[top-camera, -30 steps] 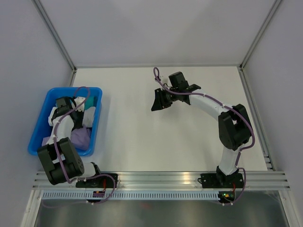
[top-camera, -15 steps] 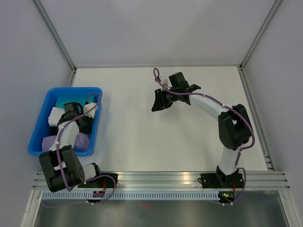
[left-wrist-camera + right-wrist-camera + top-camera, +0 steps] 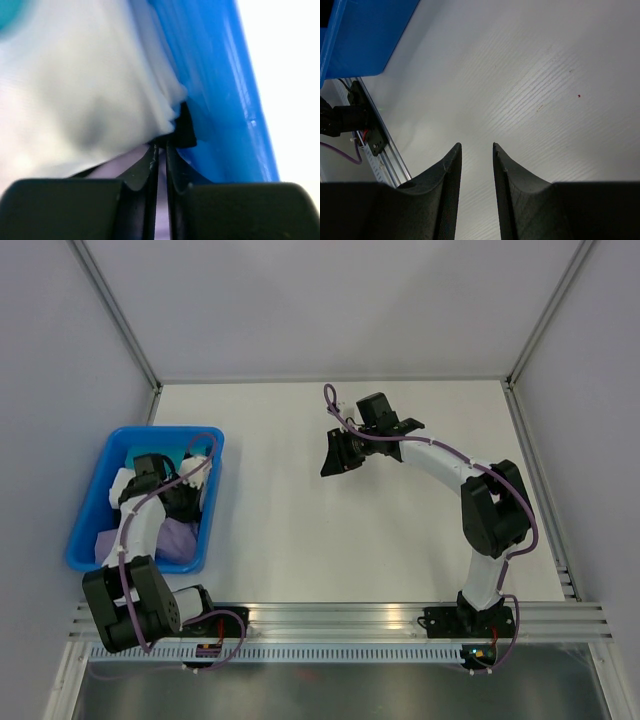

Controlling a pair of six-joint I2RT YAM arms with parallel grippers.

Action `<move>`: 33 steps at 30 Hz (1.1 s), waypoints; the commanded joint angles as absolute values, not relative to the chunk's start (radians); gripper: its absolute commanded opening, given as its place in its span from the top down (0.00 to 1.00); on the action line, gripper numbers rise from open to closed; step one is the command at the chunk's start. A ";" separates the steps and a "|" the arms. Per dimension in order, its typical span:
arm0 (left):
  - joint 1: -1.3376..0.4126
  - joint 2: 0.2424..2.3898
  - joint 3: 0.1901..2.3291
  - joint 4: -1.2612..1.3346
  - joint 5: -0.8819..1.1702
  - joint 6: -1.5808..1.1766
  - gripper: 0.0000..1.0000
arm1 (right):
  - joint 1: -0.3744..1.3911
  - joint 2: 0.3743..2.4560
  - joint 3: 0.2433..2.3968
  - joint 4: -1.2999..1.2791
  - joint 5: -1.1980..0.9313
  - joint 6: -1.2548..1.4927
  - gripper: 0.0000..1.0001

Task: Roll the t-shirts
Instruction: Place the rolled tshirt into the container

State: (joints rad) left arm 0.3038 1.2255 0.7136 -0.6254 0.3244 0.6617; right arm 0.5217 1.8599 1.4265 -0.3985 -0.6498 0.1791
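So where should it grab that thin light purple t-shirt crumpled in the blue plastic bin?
Probably a raised fold of the light purple t-shirt at the near end, coming straight down from above: the walls of the blue plastic bin block the sides, and white cloth lies farther back.

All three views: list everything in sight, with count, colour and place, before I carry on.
bin: one, blue, left side of the table.
lavender t-shirt: one, light purple, bunched in the bin's near end.
white cloth: one, white, in the bin.
teal item: one, in the bin, too blurred to identify.
table: one, white.
rail: one, silver, near edge.
left tool: in the bin, almost closed, right by the white cloth.
right tool: open, over mid-table, holding nothing.
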 commanded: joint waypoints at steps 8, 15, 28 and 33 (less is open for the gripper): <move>0.317 1.198 1.068 -0.790 0.030 0.453 0.74 | 0.624 1.937 1.846 -0.488 -0.473 0.219 0.62; 0.474 1.149 0.976 -0.701 -0.199 0.468 0.63 | 0.833 2.097 2.008 -0.325 -0.417 0.276 0.57; 0.347 1.268 1.012 -0.917 0.184 0.496 0.64 | 0.920 2.282 2.023 -0.094 -0.353 0.725 0.52; 0.342 1.263 1.028 -0.966 0.230 0.502 0.57 | 0.914 2.335 1.984 0.056 -0.380 0.914 0.51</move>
State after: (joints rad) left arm 0.3408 1.2869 1.0122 -0.9035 0.1452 0.5037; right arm 0.9131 2.3142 1.9865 -0.1104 -0.3813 0.7246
